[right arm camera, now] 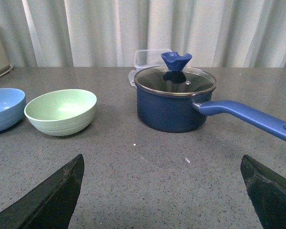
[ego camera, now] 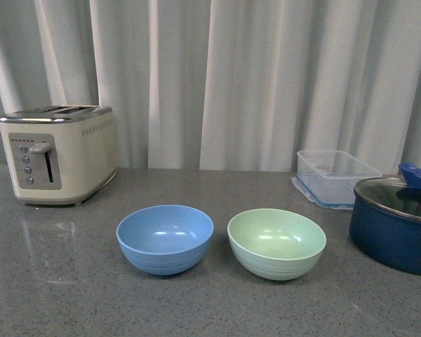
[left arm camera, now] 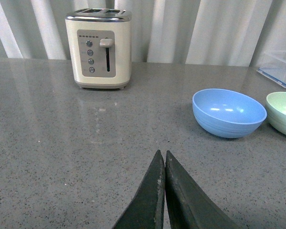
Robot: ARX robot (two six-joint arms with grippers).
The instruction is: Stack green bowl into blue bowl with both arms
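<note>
The blue bowl [ego camera: 165,237] and the green bowl [ego camera: 276,242] stand upright side by side on the grey counter, blue on the left, a small gap between them. Both are empty. Neither arm shows in the front view. In the left wrist view my left gripper [left arm camera: 162,153] is shut and empty above bare counter, well short of the blue bowl [left arm camera: 229,112]; the green bowl [left arm camera: 283,112] is at the frame edge. In the right wrist view my right gripper [right arm camera: 162,162] is wide open and empty, with the green bowl [right arm camera: 62,111] and blue bowl [right arm camera: 5,108] ahead to one side.
A cream toaster [ego camera: 58,152] stands at the back left. A clear plastic container [ego camera: 335,175] sits at the back right. A dark navy lidded pot [ego camera: 396,224] with a long blue handle [right arm camera: 250,118] stands right of the green bowl.
</note>
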